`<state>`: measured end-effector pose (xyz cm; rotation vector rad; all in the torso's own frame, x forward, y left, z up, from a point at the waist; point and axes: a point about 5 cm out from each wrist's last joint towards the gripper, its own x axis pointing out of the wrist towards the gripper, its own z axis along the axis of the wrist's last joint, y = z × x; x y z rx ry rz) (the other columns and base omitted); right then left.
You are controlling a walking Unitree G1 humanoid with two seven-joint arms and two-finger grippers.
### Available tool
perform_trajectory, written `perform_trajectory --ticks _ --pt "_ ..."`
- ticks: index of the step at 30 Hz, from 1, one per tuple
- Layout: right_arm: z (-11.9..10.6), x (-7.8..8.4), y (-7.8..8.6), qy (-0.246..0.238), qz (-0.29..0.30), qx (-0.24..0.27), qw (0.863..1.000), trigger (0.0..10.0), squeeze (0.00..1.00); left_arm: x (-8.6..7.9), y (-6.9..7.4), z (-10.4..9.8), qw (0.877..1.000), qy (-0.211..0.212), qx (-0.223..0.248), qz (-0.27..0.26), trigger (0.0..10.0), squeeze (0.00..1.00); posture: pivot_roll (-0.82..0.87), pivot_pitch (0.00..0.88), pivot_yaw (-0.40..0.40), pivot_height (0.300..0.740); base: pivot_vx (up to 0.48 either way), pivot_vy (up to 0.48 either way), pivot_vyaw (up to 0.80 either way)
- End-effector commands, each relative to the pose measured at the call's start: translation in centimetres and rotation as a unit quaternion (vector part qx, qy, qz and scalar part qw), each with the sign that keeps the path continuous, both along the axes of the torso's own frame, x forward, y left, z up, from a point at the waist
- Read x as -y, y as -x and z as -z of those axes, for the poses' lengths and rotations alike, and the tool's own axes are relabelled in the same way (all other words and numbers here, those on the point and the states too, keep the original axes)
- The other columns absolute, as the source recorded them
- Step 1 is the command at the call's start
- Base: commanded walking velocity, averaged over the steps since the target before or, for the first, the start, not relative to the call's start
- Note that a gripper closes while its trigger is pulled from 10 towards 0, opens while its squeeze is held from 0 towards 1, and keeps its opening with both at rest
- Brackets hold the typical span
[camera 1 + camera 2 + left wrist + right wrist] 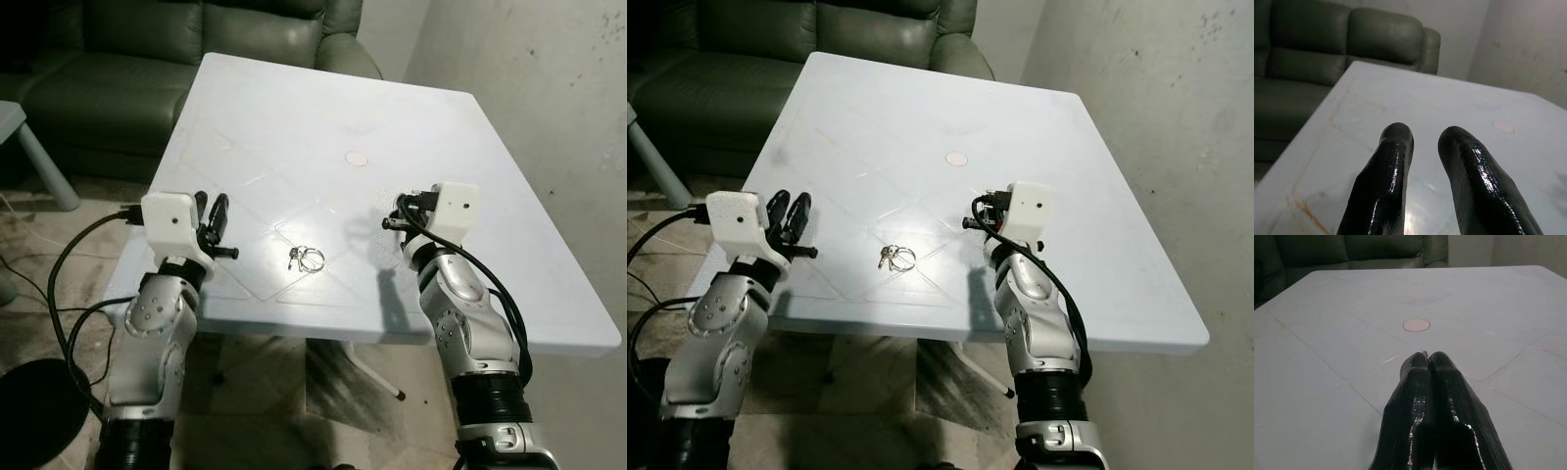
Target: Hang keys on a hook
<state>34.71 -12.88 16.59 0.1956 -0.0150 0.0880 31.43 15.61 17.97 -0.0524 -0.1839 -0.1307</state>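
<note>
A small bunch of keys on a metal ring [306, 258] lies flat on the white plastic table [294, 117], near its front edge and between my two arms. My left gripper [212, 202] hovers over the table's front left part, a hand's width left of the keys. Its fingers [1396, 147] stand open with nothing between them. My right gripper [1425, 357] is raised over the table to the right of the keys, shut and holding nothing, and points towards the table's middle.
A round pink cap [357, 158] marks the table's centre. A dark green sofa [147, 59] stands behind the table, and a grey wall [549, 78] runs along its right side. A pale side table's leg [44, 162] and a black round object [29, 416] are on the left.
</note>
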Motion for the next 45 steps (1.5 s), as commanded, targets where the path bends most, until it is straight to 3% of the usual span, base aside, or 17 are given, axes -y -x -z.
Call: perform_trajectory --ticks 1,2,6,10,13,24,38,45 --pt "-0.6 0.7 0.2 0.002 0.008 0.013 1.0 8.2 0.0 0.2 -0.2 0.0 1.0 0.0 0.002 0.0 10.0 0.0 0.0 0.02 -0.105 0.74 0.0 0.0 0.0" --pt "-0.7 0.7 0.4 0.02 -0.003 0.029 0.999 10.0 0.0 0.1 -0.5 0.0 1.0 -0.002 0.001 0.0 10.0 0.0 0.0 0.015 -0.104 0.74 0.0 0.0 0.0" --pt "-1.3 0.3 1.1 0.044 -0.047 0.102 0.993 10.0 0.0 0.1 -0.8 0.3 1.0 -0.001 -0.001 -0.002 10.0 0.0 -0.01 0.007 -0.096 0.74 0.0 0.0 0.0" --pt "-1.6 0.5 1.9 0.021 -0.093 0.128 0.987 10.0 0.0 0.1 -1.2 0.1 1.0 0.006 0.004 0.003 10.0 0.0 -0.03 0.003 -0.082 0.74 0.0 0.0 0.0" --pt "-1.5 1.2 2.1 0.008 -0.088 0.129 0.988 10.0 0.0 0.2 -1.5 0.0 1.0 0.012 0.001 0.016 10.0 0.0 -0.04 0.0 -0.071 0.74 0.0 0.0 0.0" --pt "-0.1 3.7 1.9 0.057 -0.044 0.109 0.991 10.0 0.0 -0.3 -2.7 -0.1 0.999 0.026 0.004 0.034 10.0 0.0 -0.08 0.0 -0.053 0.74 0.0 0.0 0.0" --pt "-0.5 3.5 0.4 0.079 -0.044 0.099 0.991 10.0 0.0 -2.8 -3.5 0.6 0.999 0.043 -0.014 -0.018 10.0 0.0 -0.08 0.0 -0.049 0.74 0.0 0.0 -0.63" --pt "-0.2 3.0 0.1 0.078 -0.047 0.095 0.991 10.0 0.0 -3.6 -3.8 0.6 0.998 0.044 -0.017 -0.042 10.0 0.0 -0.06 0.0 -0.059 0.74 0.0 0.422 -0.74"
